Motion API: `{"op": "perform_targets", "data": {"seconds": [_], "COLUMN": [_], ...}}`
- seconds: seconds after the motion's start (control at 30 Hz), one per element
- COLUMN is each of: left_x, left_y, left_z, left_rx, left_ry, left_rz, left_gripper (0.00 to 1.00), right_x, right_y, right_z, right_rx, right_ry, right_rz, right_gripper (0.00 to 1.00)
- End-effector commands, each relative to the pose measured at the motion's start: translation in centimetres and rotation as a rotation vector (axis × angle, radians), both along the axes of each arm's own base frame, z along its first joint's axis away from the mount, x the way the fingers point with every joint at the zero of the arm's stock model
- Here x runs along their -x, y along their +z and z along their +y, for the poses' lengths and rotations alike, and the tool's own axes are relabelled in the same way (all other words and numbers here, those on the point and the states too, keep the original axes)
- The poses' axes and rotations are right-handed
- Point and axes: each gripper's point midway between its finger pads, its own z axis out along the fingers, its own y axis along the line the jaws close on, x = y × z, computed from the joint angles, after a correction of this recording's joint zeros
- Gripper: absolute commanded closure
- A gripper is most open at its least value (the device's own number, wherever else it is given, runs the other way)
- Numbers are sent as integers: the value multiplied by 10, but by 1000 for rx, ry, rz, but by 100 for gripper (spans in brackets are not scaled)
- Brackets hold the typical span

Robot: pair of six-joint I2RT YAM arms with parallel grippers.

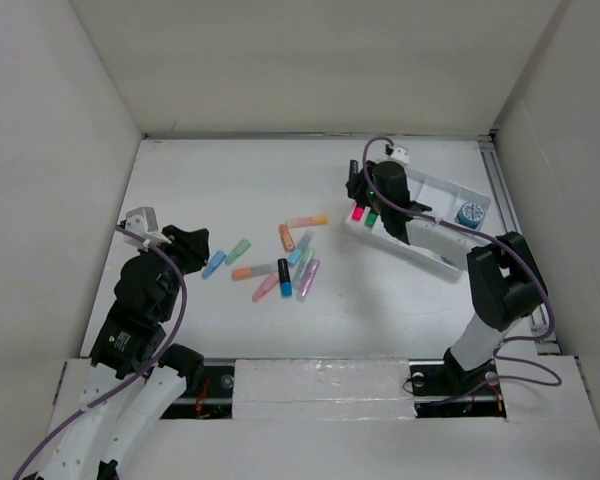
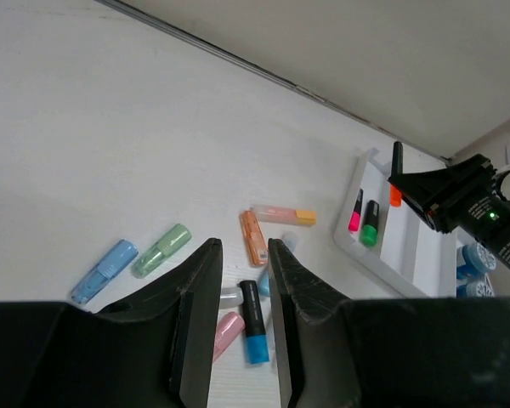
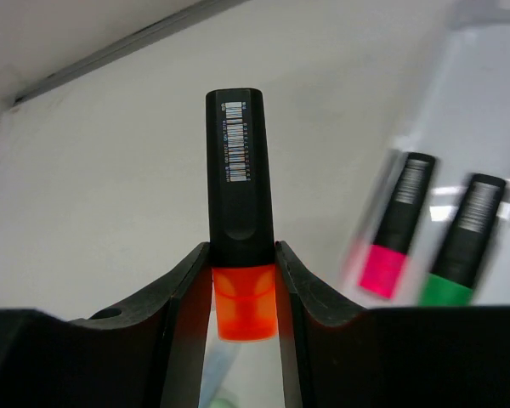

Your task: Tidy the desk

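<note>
Soft, even, bright light casts faint shadows in every view; in the right wrist view the central orange highlighter [image 3: 240, 204] is sharp, the white tray [image 3: 484, 93] at upper right blurred.

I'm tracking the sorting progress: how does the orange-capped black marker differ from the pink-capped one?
The orange-capped marker is clamped in the right gripper, held off the white tray. The pink-capped marker lies flat inside the tray, ungripped. The caps differ too: orange against pink. Both have black barrels.
</note>
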Motion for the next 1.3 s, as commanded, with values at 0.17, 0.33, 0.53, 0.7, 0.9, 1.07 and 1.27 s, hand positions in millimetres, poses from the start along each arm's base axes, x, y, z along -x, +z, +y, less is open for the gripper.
{"op": "perform_targets", "data": {"seconds": [0.17, 0.33, 0.53, 0.7, 0.9, 1.07, 1.27], "left_x": [-4, -6, -6, -6, -5, -6, -6], "left_y": [5, 3, 3, 3, 3, 3, 2], "left_z": [-12, -13, -14, -15, -14, -15, -16], "left_rx": [-14, -19, -21, -23, -24, -26, -27], "left_ry": [-62, -68, -72, -75, -75, -77, -85], "left_rz": [-30, -23, -24, -23, -25, -22, -20], "left_gripper": [75, 75, 74, 74, 75, 97, 100], "right_x": [-24, -35, -45, -30, 57, 129, 182], "right_y": [-38, -47, -41, -11, -8, -43, -86], "right_z": [-77, -90, -94, -76, 56, 126, 161], "right_rx": [-110, -135, -105, -102, 17, 178, 373], "right_ry": [-174, -189, -195, -106, 267, 432, 525], "right_rz": [97, 115, 116, 50, 21, 84, 156], "right_gripper": [80, 69, 36, 38, 100, 93, 59]}}
